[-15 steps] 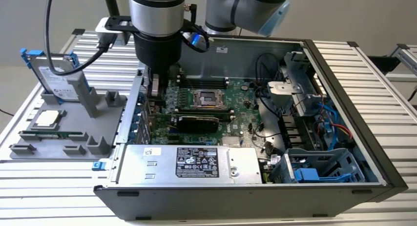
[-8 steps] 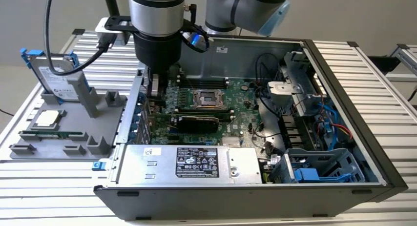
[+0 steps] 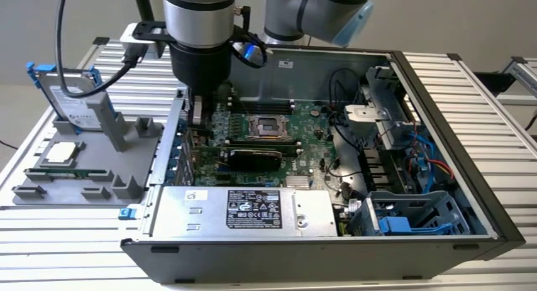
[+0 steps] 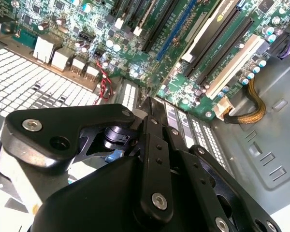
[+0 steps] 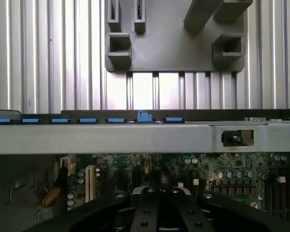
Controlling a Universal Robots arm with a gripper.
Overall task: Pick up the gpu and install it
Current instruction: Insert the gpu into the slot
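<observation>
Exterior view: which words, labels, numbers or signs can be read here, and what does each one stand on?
No text can be read.
White label on the power supply: the print is too small.
Label on the hard drive: blurred.
Small sticker on the computer case inner wall: too small.

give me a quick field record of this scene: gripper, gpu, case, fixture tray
gripper: inside the open case, low over the motherboard near the rear wall at the exterior view's left; jaws pressed together, nothing visibly held
gpu: black card lying in a slot on the motherboard, apart from the gripper
case: lying open on the slatted table
fixture tray: grey, outside the case, holding a hard drive upright and a memory stick
</observation>
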